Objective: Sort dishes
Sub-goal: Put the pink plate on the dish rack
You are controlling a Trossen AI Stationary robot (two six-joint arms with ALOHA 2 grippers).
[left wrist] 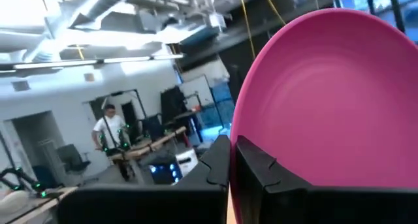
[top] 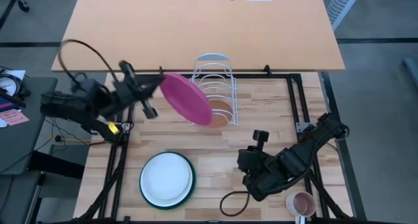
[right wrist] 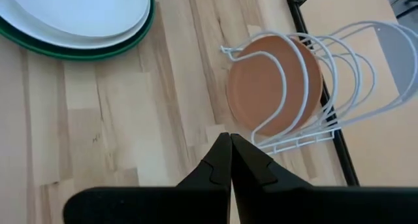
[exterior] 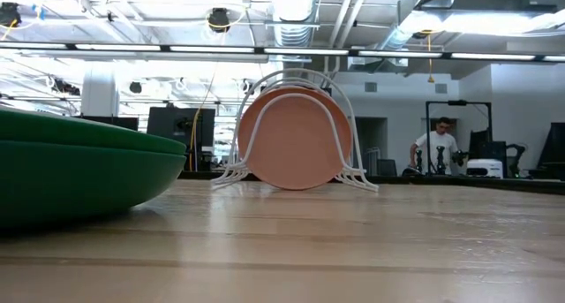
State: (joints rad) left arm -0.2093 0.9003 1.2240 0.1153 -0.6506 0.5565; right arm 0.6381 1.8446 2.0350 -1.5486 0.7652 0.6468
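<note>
Overhead: wooden table (top: pixel 215 142) with a white wire rack (top: pixel 213 87) at its far middle. Standing on edge in the rack's front slot, a brown plate (top: pixel 222 111), also seen in the low view (exterior: pixel 295 137) framed by wire loops, and from the right wrist (right wrist: pixel 274 83).

At left, left gripper (top: pixel 155 88) raised above the table, fingers pinched on the rim of a pink plate (top: pixel 186 98). Plate held tilted in the air, just left of the rack and partly overlapping it from above. From the left wrist, pink plate (left wrist: pixel 326 96) filling the right of the view, edge clamped between dark fingers (left wrist: pixel 219 162).

Near the front left, a white plate (top: pixel 167 176) lying flat inside a larger green plate (top: pixel 190 189); green rim (exterior: pixel 71 170) looming at left in the low view.

At front right, right gripper (top: pixel 260 138) high over the table, fingers pressed together, holding nothing. Beside that arm, near the front right corner, a small white mug (top: pixel 302 203).

In the room behind, a person (exterior: pixel 437 147) standing far off.
</note>
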